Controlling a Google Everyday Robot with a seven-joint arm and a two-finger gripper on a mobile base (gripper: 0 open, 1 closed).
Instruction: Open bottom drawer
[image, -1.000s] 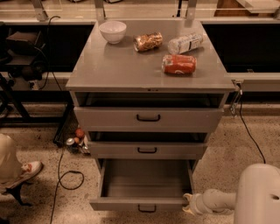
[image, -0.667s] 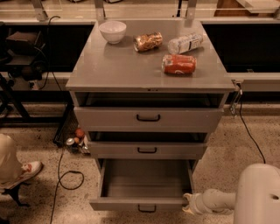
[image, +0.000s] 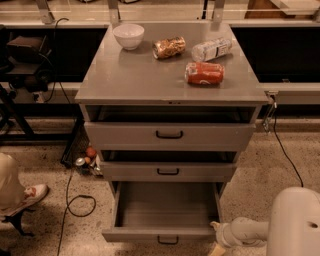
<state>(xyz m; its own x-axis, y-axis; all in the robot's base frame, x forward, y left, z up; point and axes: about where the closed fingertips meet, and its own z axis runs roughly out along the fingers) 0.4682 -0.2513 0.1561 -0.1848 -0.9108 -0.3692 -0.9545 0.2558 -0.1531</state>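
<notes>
Status: seeing bottom drawer (image: 167, 210) pulled well out, lowest of three, grey inner floor showing, small black handle (image: 168, 240) on front panel near lower edge of view. Spotting pincer (image: 216, 238) low at right, just beside drawer's right front corner, on pale arm (image: 295, 225) coming in from bottom right; cannot tell open or closed, nor whether touching drawer. Noting middle drawer (image: 168, 171) and top drawer (image: 169, 135) above, each showing dark gap over its front. Counting on counter (image: 125, 80): white bowl (image: 128, 35) back left, brown packet (image: 169, 47), clear bottle (image: 211, 49) lying down, red can (image: 204, 73) on its side nearest front. Seeing black cable (image: 75, 202) on speckled floor at left.
</notes>
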